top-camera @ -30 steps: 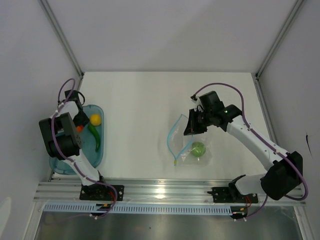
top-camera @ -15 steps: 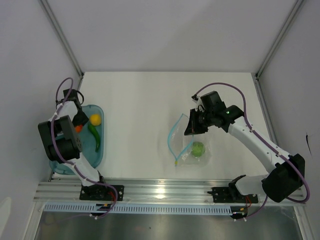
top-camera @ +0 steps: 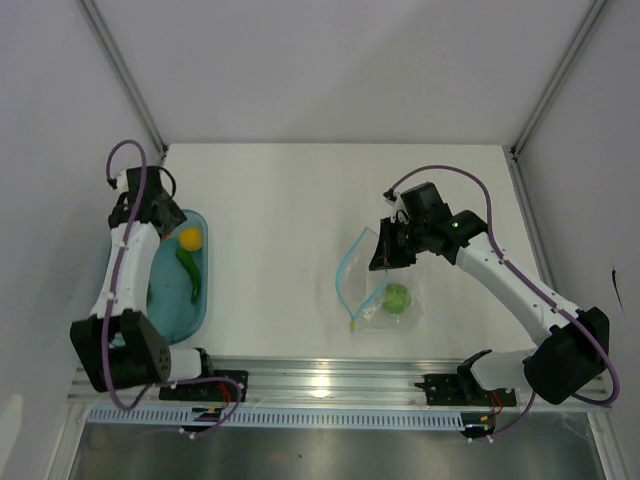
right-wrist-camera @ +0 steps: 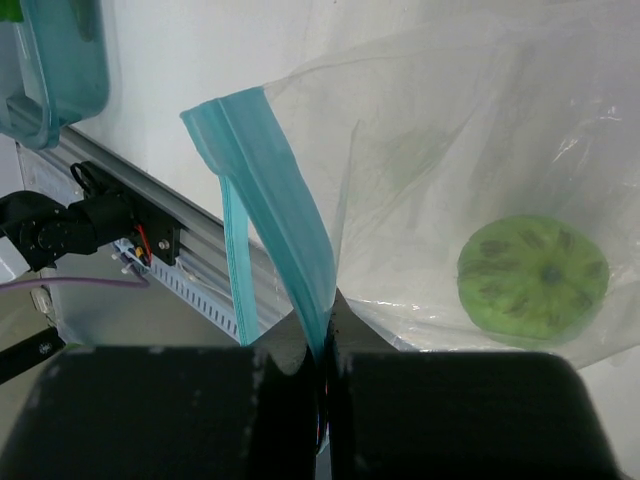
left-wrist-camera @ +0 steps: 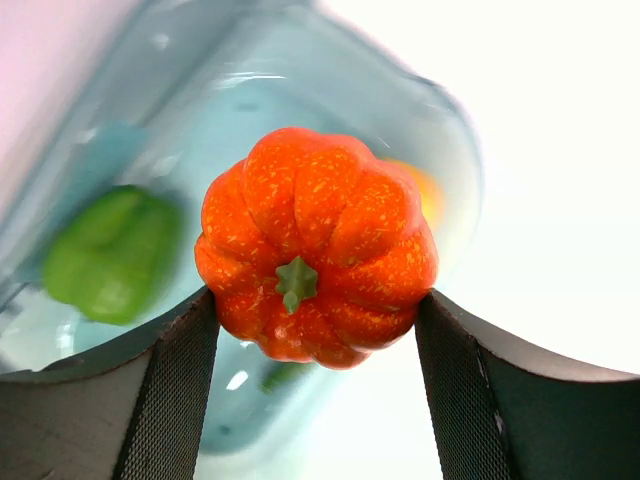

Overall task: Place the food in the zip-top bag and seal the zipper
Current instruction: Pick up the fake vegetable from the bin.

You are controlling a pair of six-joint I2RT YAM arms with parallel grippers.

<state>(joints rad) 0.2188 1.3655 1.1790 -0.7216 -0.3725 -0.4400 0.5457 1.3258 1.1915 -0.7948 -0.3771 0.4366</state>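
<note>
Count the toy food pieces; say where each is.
5: orange fruit in the left gripper; yellow piece, chili and green round piece in the teal tray; green ball inside the bag. More may be hidden.

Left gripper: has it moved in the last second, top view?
Yes. The left gripper, clamped on the orange fruit, has shifted from mid-tray toward the far end of the teal tray.

Teal tray (top-camera: pixel 176 306) at white table (top-camera: pixel 280 215) left edge; metal rail (top-camera: pixel 330 380) along front.
</note>
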